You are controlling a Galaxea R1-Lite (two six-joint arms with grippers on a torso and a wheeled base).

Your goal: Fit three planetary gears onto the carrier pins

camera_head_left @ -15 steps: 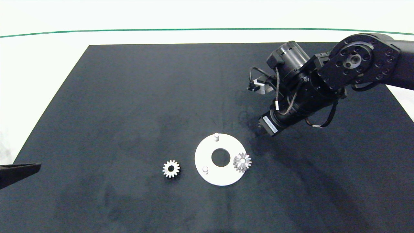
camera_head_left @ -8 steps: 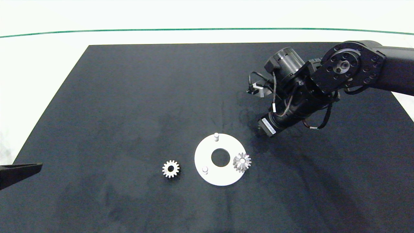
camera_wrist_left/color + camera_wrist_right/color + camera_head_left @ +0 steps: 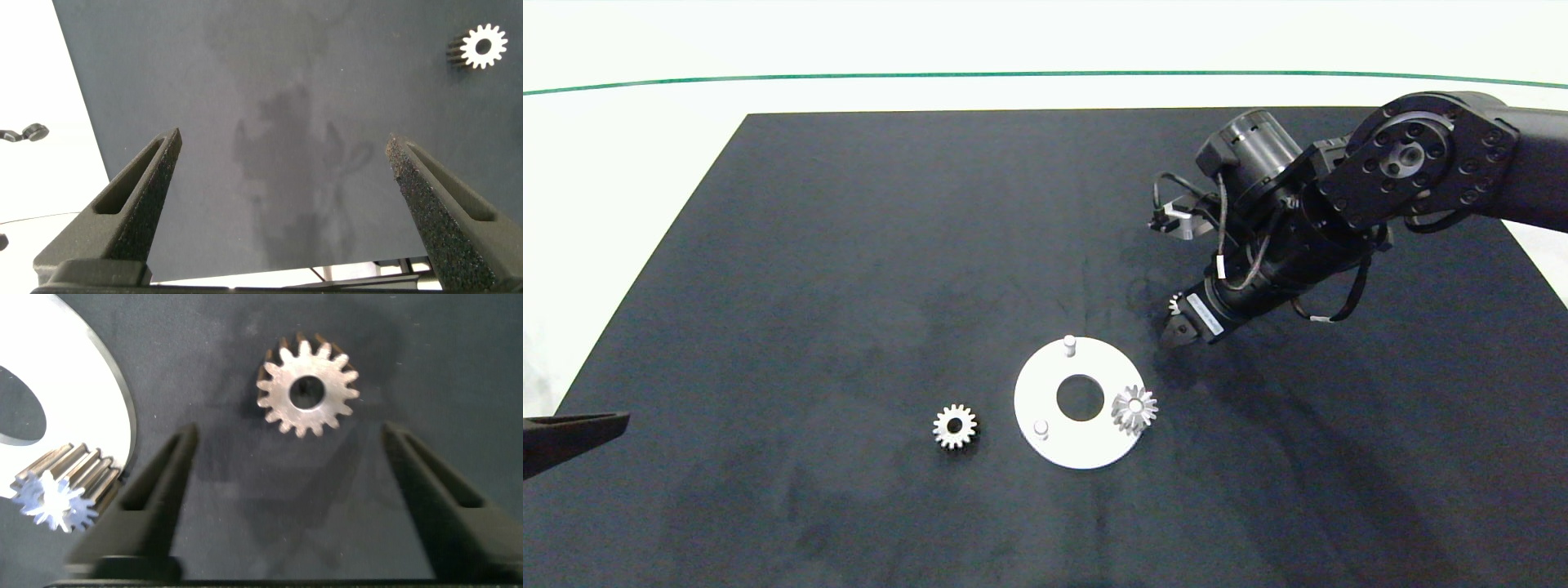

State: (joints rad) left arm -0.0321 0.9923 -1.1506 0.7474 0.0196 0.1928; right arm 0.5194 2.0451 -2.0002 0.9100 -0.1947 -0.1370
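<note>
So the white disc [image 3: 1081,401] is the anchor here, sitting flat on the black mat [image 3: 849,245] with its three pegs standing up, which makes sense since a gear has to drop straight down over a peg. One gear [image 3: 1134,408] is already on the peg at the disc's right edge, so that's one of three done by the look of it; the two bare pegs are the far one [image 3: 1070,345] and the near-left one [image 3: 1040,428]. A second gear [image 3: 955,425] lies flat on the mat just left of the disc, apart from it, hole facing up. The third gear [image 3: 308,386] lies flat on the mat off the disc's upper right, close to but clear of the rim, and that's the one being worked. The right gripper [image 3: 1181,327] hangs over it with its fingers spread wide, and in the right wrist view the gear sits between and a bit beyond the two fingertips, nothing touching it now. My guess is the wide spread is from the fingers having just opened to let go of the gear. The left gripper [image 3: 286,204] is parked way off to the disc's left at the mat's edge, fingers also spread and empty, probably just keeping clear.
</note>
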